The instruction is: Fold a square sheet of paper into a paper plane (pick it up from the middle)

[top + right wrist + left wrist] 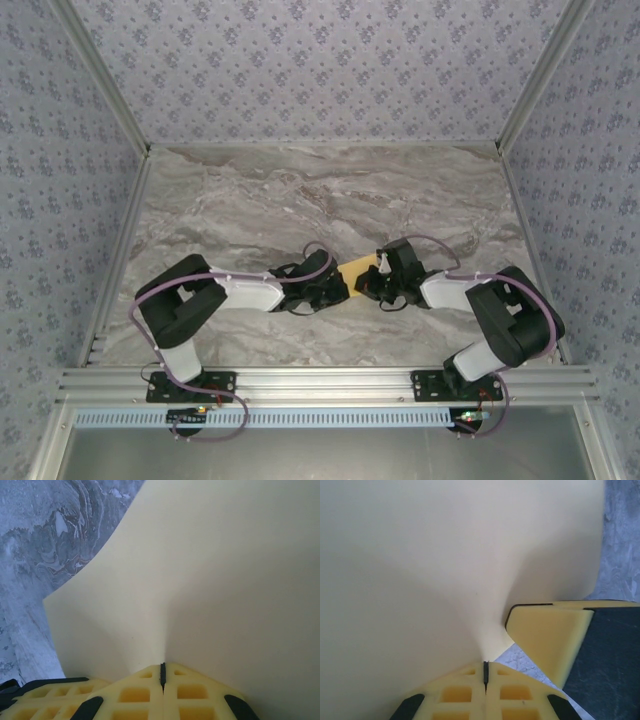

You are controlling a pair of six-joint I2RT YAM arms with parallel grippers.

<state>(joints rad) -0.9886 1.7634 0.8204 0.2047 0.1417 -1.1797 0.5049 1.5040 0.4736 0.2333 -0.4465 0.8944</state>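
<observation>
Top external view: the left gripper (343, 285) and right gripper (371, 284) meet nose to nose near the middle of the marbled desk (300, 200), the yellow sheet of paper (357, 267) spanning between them. In both wrist views the jaws are pressed together, each pair pinching the sheet, which puckers toward the pinch.

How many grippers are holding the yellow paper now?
2. The left gripper is shut on the square sheet of paper from the left, the right gripper from the right.
</observation>
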